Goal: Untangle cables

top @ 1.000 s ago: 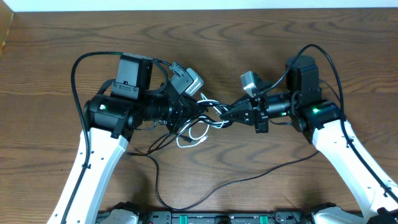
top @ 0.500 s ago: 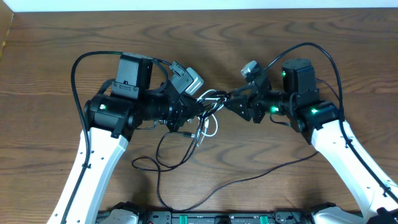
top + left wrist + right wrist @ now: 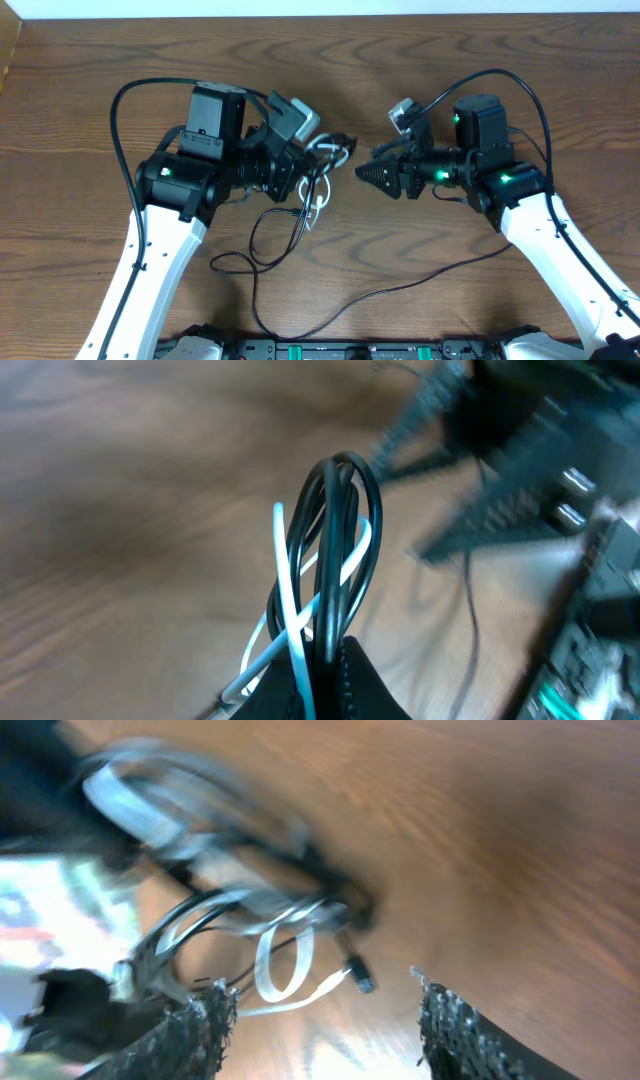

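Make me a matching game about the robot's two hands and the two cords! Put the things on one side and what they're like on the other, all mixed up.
Things:
1. left gripper
2. right gripper
3. white cable
4. black cable

States:
A. open, holding nothing
B. short, in small loops
C. shut on both cables
D. long, trailing over the table

Pairs: 1-C, 2-A, 3-B, 4-D.
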Available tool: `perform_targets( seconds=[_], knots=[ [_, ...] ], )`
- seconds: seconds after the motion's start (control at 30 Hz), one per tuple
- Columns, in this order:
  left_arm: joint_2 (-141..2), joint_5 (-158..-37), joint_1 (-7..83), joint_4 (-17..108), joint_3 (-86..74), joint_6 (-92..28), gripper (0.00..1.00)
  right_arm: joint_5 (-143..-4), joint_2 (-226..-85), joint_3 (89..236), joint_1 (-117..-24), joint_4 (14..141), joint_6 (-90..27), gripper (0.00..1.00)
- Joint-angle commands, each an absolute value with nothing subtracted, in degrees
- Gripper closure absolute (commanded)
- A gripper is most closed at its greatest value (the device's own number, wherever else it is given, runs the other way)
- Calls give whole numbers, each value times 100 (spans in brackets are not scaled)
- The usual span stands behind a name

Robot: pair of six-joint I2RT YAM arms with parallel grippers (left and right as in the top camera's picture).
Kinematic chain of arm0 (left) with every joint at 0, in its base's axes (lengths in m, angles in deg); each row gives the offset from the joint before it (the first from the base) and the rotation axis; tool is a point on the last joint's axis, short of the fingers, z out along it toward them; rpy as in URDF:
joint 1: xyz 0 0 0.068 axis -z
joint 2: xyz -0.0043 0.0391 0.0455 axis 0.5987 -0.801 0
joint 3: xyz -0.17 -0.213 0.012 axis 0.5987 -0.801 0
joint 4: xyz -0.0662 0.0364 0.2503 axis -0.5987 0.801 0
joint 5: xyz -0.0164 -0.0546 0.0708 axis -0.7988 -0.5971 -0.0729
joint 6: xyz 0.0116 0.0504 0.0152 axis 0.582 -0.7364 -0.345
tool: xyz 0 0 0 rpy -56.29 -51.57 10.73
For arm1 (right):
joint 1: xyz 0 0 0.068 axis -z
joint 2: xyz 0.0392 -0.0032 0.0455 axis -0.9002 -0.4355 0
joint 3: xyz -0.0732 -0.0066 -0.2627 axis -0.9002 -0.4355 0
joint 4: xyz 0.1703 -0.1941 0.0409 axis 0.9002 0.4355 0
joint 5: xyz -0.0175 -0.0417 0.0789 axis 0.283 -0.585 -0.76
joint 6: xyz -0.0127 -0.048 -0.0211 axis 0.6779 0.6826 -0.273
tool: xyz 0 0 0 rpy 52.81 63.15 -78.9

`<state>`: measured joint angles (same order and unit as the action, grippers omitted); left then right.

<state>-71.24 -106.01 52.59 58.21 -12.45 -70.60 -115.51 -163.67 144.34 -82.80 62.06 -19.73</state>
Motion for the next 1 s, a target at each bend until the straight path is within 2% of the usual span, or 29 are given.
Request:
perform_targets(
  seconds=[0.0,0.07,0.2,0.3,0.47,0.63,0.7,0.77,0.87,0.9,0.93,0.97],
  knots=[
    [-7127,-10208,5261,5467,-1180,-6069,92,-12148,-16365,14449,-8306,6214,-1861,41],
    [-7129,-10206,5261,5152,-1180,-5639,92,-12150,-16365,14449,-8330,6206,-2056,42],
    [-7129,-10208,5261,4741,-1180,-5106,92,-12150,-16365,14449,-8535,6018,-2368,30],
    [-7129,-10212,5264,4481,-1180,-4682,92,-12146,-16365,14449,-8791,5666,-2545,26],
    [-7129,-10236,5410,4367,-1180,-4577,92,-11709,-16367,14449,-9206,5108,-3077,26],
    [-7129,-10534,5670,4145,-1180,-4572,92,-10893,-16372,14449,-9462,5069,-3428,25],
    [-7129,-10531,5742,4096,-1180,-4555,92,-10740,-16378,14449,-9517,5076,-3431,28],
    [-7129,-10531,5803,4088,-1180,-4555,92,-10467,-16385,14449,-9536,5141,-3474,35],
    [-7129,-10531,5812,4094,-1180,-4557,92,-10183,-16385,14449,-9536,5181,-3577,78],
    [-7129,-10531,5812,4096,-1180,-4557,92,-10131,-16385,14449,-9536,5198,-3575,89],
    [-7129,-10529,5810,4096,-1180,-4559,92,-10076,-16385,14449,-9536,5205,-3577,96],
    [-7129,-10529,5808,4096,-1180,-4559,93,-10008,-16385,14449,-9536,5231,-3577,99]
  ],
)
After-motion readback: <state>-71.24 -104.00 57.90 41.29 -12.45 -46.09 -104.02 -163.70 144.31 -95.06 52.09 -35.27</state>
